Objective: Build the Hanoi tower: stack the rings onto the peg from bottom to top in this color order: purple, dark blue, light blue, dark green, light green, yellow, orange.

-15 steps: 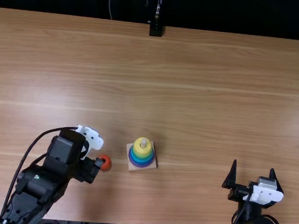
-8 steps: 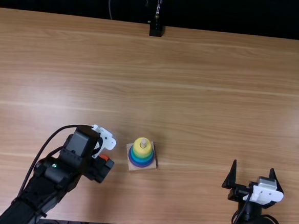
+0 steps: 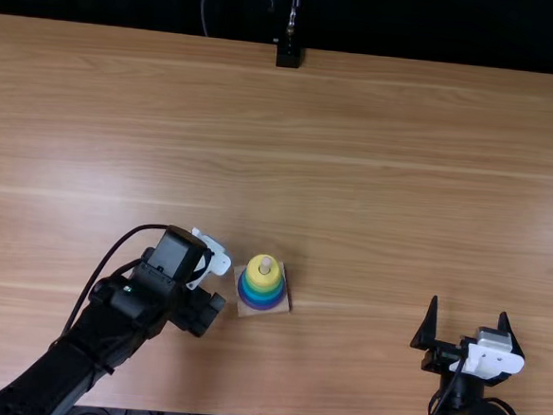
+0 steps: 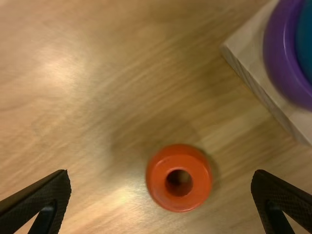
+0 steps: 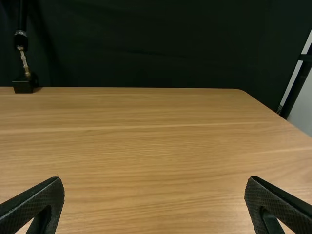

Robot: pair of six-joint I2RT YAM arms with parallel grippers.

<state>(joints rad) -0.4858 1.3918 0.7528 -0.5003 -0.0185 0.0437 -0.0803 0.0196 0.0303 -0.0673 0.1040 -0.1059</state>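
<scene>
Left hand (image 4: pixel 161 172) spread wide with nothing in it, over the worktop (image 3: pixel 374 176) as I steer from afar; the right hand (image 3: pixel 469 307), also wide, rests well apart. Beside the left hand, to its robot-right, stands the tower (image 3: pixel 263 286), capped by the yellow ring (image 3: pixel 256 273). Below that hand, between its fingertips but nearer the tower-side one, lies the orange ring (image 4: pixel 178 160), hole up: the last piece, I judge. I should centre over it, drop straight, squeeze evenly, lift clear of the stack before crossing, then lower it level onto the peg (image 3: pixel 265 263) and let go; an off-centre descent could nudge it away. Against the frame from a second earlier, the left hand has shifted toward the tower, across where the orange ring lay beside it; the tower and right hand match.
</scene>
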